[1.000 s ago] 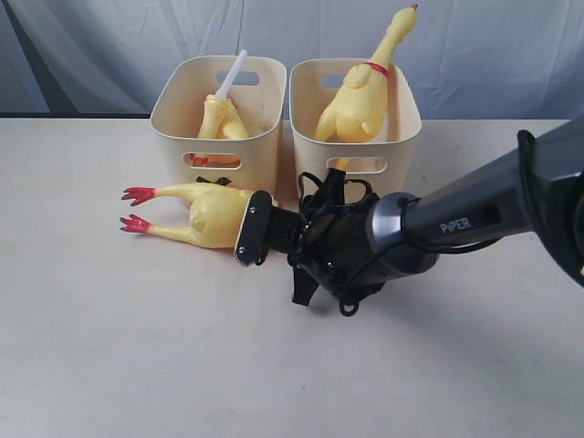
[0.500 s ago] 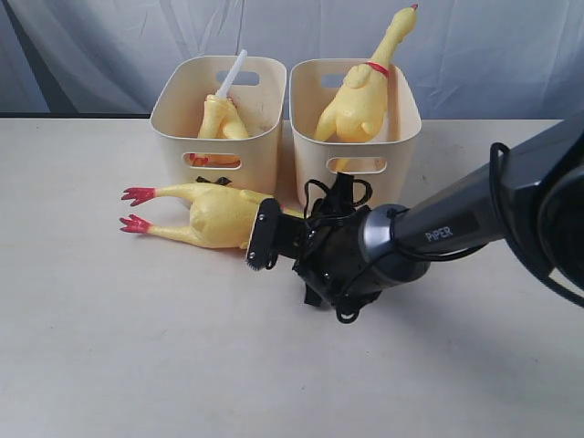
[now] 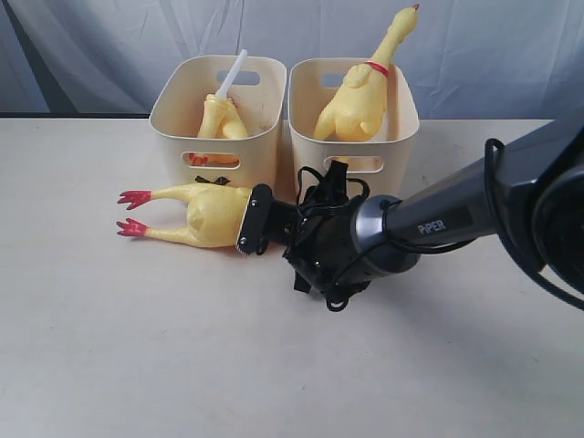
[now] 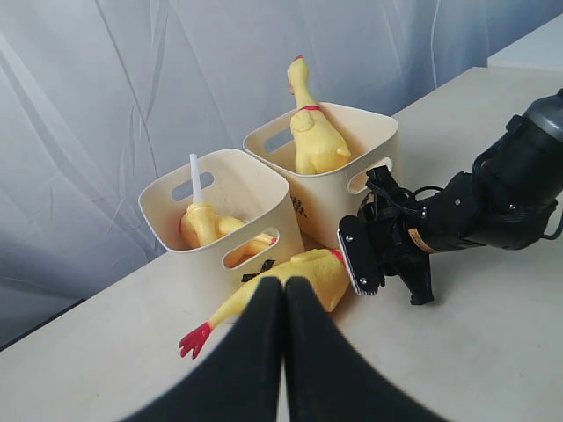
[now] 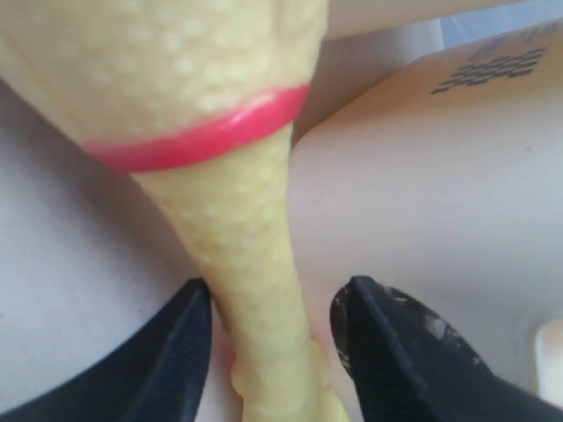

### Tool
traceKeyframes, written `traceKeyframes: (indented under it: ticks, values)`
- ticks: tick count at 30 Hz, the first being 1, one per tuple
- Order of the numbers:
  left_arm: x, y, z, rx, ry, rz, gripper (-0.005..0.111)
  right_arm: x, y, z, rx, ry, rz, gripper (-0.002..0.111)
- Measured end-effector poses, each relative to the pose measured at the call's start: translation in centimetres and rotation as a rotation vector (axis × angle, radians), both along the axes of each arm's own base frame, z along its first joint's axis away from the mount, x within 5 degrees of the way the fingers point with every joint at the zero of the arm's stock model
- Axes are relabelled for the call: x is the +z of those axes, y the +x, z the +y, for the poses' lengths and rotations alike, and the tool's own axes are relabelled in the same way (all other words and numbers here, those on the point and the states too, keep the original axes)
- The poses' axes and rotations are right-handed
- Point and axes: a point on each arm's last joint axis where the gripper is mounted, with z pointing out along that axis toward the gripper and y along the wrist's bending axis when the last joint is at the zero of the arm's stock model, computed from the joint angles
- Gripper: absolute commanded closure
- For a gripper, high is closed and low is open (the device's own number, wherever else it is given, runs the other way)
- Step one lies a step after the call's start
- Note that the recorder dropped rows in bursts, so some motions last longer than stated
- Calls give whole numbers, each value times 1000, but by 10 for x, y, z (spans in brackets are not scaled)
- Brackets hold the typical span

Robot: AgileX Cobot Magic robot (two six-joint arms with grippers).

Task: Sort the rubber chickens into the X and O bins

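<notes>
A large yellow rubber chicken (image 3: pixel 205 216) with red feet lies on the table in front of two cream bins. My right gripper (image 3: pixel 260 217) is open and straddles its neck (image 5: pixel 251 246) just past the red band; one finger (image 5: pixel 180 338) touches the neck, the other stands apart. The left bin (image 3: pixel 260 151) holds a small chicken (image 3: pixel 222 117) ending in a white tube. In the right bin (image 3: pixel 401 119) a large chicken (image 3: pixel 358 105) stands neck up. I cannot read which bin is X or O. My left gripper (image 4: pixel 283 286) is shut and empty, out of the exterior view.
The two bins stand side by side, touching, against a grey curtain (image 3: pixel 511 46). The right arm (image 3: pixel 438 224) stretches low across the table from the right. Bare tabletop (image 3: pixel 182 347) lies in front of the chicken.
The right gripper drew back a little, then pushed left again along the neck. The lying chicken has shifted slightly left. The left gripper stays shut.
</notes>
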Motion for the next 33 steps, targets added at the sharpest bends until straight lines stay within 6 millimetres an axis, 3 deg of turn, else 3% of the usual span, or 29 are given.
traceKeyframes:
  ticks: [9, 16, 33]
  values:
    - [0, 0, 0, 0, 0, 0, 107, -9, 0, 0, 0, -16, 15, 67]
    - [0, 0, 0, 0, 0, 0, 107, -12, 0, -1, -5, -26, 10, 109]
    - [0, 0, 0, 0, 0, 0, 107, -12, -11, 9, 22, -73, 13, 109]
